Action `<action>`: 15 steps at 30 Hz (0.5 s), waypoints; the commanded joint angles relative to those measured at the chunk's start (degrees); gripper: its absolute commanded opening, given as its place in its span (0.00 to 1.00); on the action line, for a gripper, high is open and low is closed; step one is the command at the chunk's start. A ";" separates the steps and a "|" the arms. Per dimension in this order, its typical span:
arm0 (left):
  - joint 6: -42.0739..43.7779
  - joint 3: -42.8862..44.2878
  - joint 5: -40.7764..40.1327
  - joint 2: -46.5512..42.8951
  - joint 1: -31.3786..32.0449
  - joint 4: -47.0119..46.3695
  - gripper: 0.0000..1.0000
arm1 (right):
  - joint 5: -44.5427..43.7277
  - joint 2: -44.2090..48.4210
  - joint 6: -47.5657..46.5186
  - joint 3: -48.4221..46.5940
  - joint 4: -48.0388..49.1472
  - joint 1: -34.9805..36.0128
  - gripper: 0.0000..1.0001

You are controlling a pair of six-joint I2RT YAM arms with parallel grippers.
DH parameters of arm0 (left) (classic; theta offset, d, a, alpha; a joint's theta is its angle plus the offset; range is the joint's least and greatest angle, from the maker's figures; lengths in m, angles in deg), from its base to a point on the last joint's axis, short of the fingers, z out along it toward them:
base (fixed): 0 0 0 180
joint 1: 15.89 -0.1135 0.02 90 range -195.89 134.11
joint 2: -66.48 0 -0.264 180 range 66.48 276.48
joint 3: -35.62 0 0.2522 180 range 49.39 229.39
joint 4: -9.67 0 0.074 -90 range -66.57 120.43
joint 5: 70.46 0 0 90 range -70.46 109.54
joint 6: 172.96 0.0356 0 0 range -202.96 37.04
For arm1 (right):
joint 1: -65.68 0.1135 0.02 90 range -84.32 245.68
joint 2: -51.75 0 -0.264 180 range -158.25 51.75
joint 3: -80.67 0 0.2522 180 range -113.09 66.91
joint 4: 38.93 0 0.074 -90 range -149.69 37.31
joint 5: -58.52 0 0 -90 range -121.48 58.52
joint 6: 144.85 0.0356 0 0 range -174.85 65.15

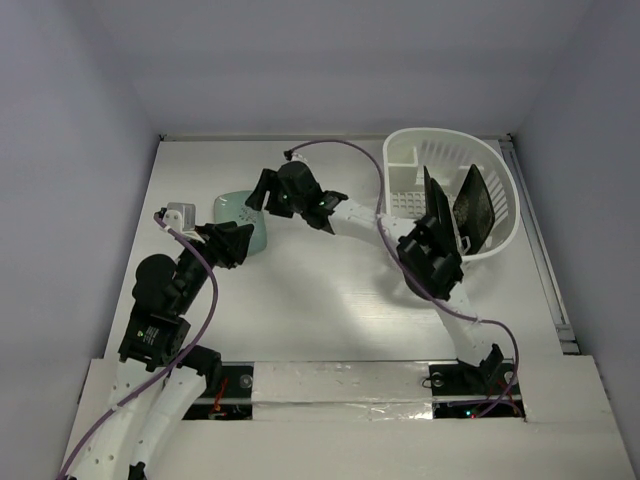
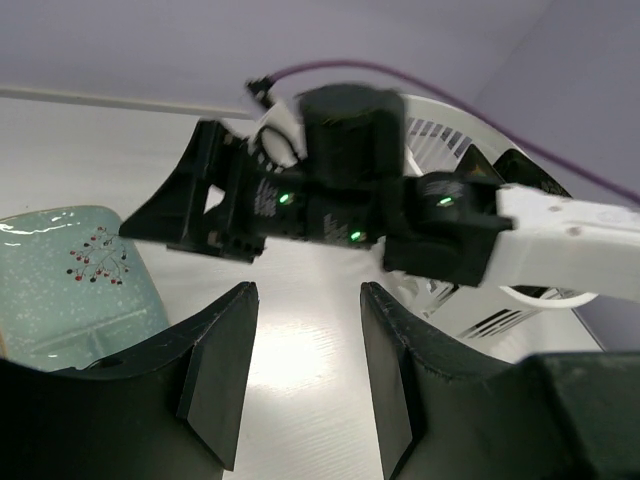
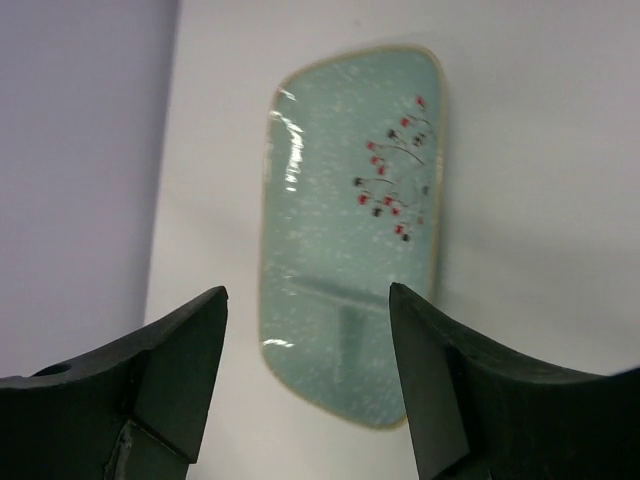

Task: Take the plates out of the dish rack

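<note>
- White desk (image 1: pixel 320 300) w/ pale walls on three sides, seen from above; two black-and-white robot arms reach in from the near edge.
- Dish rack (image 1: pixel 500 190): white oval plastic basket w/ slotted walls, at the far right corner of the desk.
- A dark plate (image 1: pixel 436 205) and a second dark plate (image 1: pixel 478 208) stand on edge inside the rack, side by side, both tilted a little. The second shows a brownish patterned face; details too small to read.
- Mint plate (image 1: pixel 238 210): small, pale green, rounded rectangle, lying flat on the desk at left-centre, well apart from the rack. R wrist view shows it clearly (image 3: pixel 340 250): thin pale rim, a sprig of red and dark berries near one end, and shiny highlights.
- R arm stretches from its base at the near right, past the front of the rack, across to the mint plate. R tool (image 1: pixel 258 192) hangs above the plate's far edge.
- R tool (image 3: pixel 305 310) is open: both fingers spread wide, the plate on the desk below them, nothing gripped.
- L tool (image 1: pixel 240 242) sits just beside the plate's near edge; can't tell if it touches.
- L tool (image 2: pixel 307 300) is part-open w/ a clear gap btwn the fingers and only bare desk in it; holds nothing.
- L wrist view: the mint plate (image 2: pixel 70 290) is low at left, the R arm's wrist w/ green lights crosses the middle, and the rack (image 2: pixel 440 130) is behind it.
- A purple cable (image 1: pixel 340 145) loops from the R arm's wrist toward the rack.
</note>
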 commanded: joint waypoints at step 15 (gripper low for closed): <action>-0.03 1.23 0.30 1.14 -0.40 -1.72 0.42 | -35.16 53.98 -26.73 28.05 -19.77 -1.35 0.00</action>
